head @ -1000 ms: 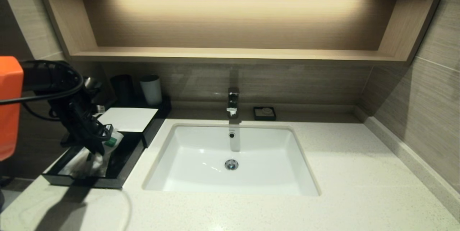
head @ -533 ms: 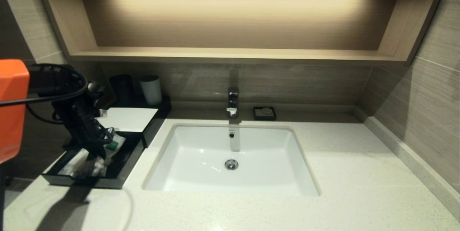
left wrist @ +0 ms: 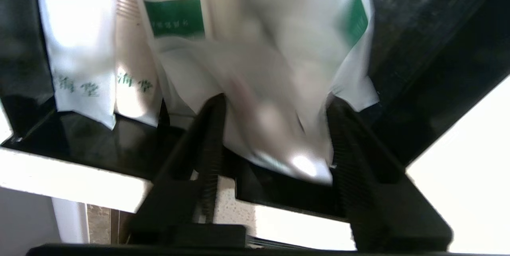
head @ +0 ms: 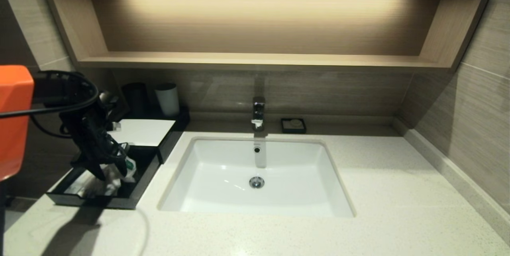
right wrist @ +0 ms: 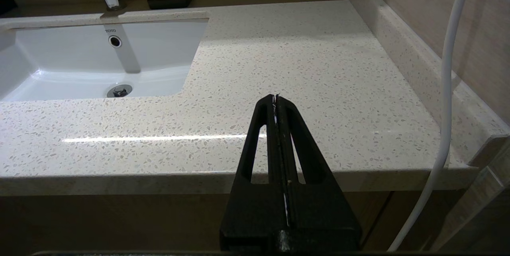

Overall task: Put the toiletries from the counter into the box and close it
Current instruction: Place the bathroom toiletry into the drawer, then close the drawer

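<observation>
Head view, left pincer [head: 113, 172] low in the black box's [head: 139, 178] open drawer, spread fingers [left wrist: 211, 136] flanking loose toiletry packets [left wrist: 255, 69] lying inside, right pincer [right wrist: 275, 98] clenched empty beyond the speckled tabletop's [right wrist: 303, 61] front edge.

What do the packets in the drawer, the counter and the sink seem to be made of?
Packets: thin, whitish plastic film, probably; it crumples and shines between the open left gripper.
Counter: pale speckled stone or composite, polished; a light streak reflects on it.
Sink: glossy white, likely ceramic, with bright highlights.
</observation>
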You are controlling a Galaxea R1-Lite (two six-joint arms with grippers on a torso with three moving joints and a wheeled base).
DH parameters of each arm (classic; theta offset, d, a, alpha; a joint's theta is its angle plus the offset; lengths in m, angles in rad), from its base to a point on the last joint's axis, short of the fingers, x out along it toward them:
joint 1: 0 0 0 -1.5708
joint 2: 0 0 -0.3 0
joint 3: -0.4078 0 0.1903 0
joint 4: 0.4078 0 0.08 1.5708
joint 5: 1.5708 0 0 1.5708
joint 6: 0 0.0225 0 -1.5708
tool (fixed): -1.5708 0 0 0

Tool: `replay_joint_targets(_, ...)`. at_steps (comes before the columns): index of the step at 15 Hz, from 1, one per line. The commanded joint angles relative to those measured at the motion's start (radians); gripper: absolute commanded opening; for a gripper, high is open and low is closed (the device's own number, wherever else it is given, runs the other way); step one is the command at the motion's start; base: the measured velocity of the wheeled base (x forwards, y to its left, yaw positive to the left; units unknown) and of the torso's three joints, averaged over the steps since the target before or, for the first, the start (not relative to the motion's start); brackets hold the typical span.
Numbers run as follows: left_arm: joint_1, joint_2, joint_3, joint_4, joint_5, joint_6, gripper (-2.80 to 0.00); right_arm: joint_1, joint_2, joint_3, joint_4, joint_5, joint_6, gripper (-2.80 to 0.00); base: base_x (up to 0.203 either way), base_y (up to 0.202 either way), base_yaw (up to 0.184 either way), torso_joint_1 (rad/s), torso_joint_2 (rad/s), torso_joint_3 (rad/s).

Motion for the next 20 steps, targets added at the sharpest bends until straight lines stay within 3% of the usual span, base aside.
replay_joint_targets(1,0.001,-0.04,-0.001,0.008,0.003,-0.001,0.0,0.001,0.0,0.0,-0.001,0.0,0.0,-2.8,0.0,0.0,0.0,0.0,0.0,0.0)
replay_joint_targets(10,0.01,-0.237,-0.001,0.062,0.007,0.009,0.0,0.001,0.0,0.0,-0.001,0.0,0.0,-2.8,0.0,0.0,0.0,0.0,0.0,0.0)
replay_joint_targets(11,0.014,-0.263,0.005,0.076,0.007,0.009,-2.07,0.001,0.0,0.0,-0.001,0.0,0.0,-2.8,0.0,0.0,0.0,0.0,0.0,0.0)
replay_joint_targets(12,0.025,-0.281,0.011,0.133,0.01,0.011,-2.8,0.0,0.001,0.0,-0.001,0.0,0.0,-2.8,0.0,0.0,0.0,0.0,0.0,0.0)
replay_joint_targets(16,0.11,-0.341,0.024,0.313,0.029,0.04,-2.8,0.001,0.001,0.0,-0.001,0.0,0.0,-2.8,0.0,0.0,0.0,0.0,0.0,0.0)
replay_joint_targets(20,0.234,-0.359,0.146,0.289,0.042,0.152,-2.8,0.0,0.0,0.0,-0.001,0.0,0.0,-2.8,0.0,0.0,0.0,0.0,0.0,0.0)
